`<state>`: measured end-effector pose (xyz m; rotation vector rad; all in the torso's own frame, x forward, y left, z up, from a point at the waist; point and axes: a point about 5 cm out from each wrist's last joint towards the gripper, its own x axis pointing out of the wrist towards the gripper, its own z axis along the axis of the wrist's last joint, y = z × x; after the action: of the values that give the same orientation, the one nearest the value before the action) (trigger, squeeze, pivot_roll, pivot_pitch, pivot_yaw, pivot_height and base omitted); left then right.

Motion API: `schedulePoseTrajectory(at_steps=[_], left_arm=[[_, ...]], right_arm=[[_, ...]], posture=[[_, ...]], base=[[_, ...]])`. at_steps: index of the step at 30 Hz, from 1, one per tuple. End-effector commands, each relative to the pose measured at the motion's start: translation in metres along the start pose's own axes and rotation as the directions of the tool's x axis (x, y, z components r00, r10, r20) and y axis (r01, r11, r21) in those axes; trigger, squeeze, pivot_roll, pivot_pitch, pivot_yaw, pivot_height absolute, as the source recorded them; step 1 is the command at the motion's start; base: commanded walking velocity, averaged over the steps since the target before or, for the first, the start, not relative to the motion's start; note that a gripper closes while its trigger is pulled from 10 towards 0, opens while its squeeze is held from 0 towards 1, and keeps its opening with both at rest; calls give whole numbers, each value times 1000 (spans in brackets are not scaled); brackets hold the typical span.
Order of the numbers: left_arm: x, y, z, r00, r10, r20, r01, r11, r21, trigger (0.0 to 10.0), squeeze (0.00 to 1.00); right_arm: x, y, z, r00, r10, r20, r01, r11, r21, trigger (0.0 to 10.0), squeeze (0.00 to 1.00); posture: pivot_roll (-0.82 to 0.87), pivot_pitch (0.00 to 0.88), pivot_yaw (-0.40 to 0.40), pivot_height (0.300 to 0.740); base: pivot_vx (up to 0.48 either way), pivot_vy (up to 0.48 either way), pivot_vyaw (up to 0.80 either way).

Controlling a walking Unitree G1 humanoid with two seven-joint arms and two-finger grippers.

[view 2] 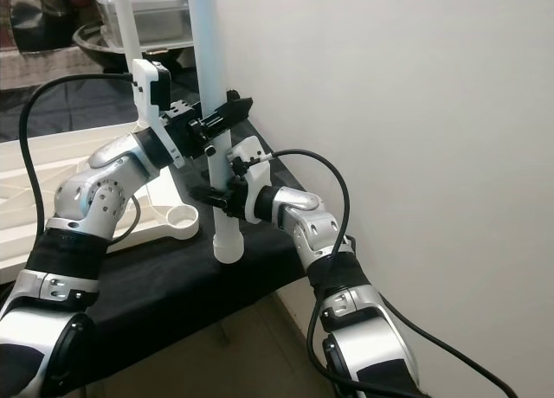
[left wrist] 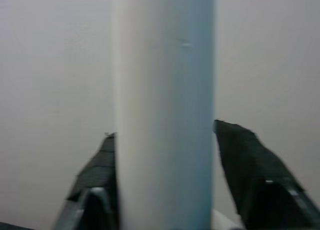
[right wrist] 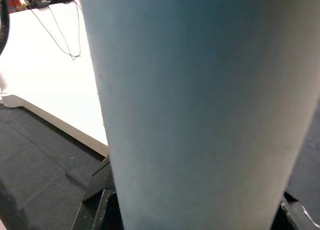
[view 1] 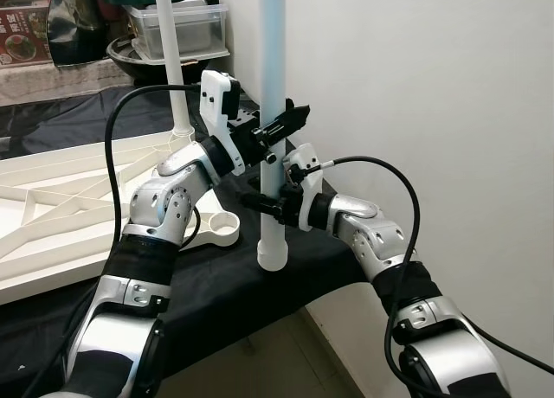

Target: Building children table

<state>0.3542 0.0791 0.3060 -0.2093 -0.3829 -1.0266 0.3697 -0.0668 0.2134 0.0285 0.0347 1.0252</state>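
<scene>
1. The white tabletop (view 1: pixel 61 199) lies upside down on black cloth (view 1: pixel 225 285), one leg (view 1: pixel 173 60) fitted.
2. The left gripper (view 1: pixel 279 130) is clamped on the upright pale table leg (view 1: pixel 273 69).
3. The right gripper (view 1: pixel 264 201) clasps it lower.
4. No writing is legible.

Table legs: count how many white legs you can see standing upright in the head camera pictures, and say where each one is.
2. One table leg stands on the black cloth, gripped by the left gripper and right gripper. The other leg stands fitted in the white tabletop. More may be hidden.
</scene>
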Motion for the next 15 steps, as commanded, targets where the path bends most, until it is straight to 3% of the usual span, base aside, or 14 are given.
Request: schedulePoseTrajectory(at_steps=[1,10,11,13,15], left_arm=[[3,-9,-5,998,-56,-5,56,998,-33,10000,1000],[-2,-7,-4,999,-33,-14,33,999,-2,10000,1000],[-8,-3,-2,1000,12,-12,-12,999,38,10000,0],[-8,-3,-2,1000,12,-12,-12,999,38,10000,0],[-16,4,4,996,83,17,-84,994,67,10000,0]], right_arm=[[0,-2,4,1000,-16,18,16,1000,7,0,0],[-3,-9,8,997,-66,49,66,998,6,0,0],[-8,-18,13,990,-118,74,117,993,9,0,0],[-8,-18,13,990,-118,74,117,993,9,0,0],[-17,-30,20,978,-183,102,183,983,2,0,0]], posture=[[81,58,-53,740],[87,58,-51,740],[88,58,-51,740],[88,58,-51,740],[85,56,-51,740]], base=[[0,0,0],[0,0,0],[0,0,0],[0,0,0],[0,0,0]])
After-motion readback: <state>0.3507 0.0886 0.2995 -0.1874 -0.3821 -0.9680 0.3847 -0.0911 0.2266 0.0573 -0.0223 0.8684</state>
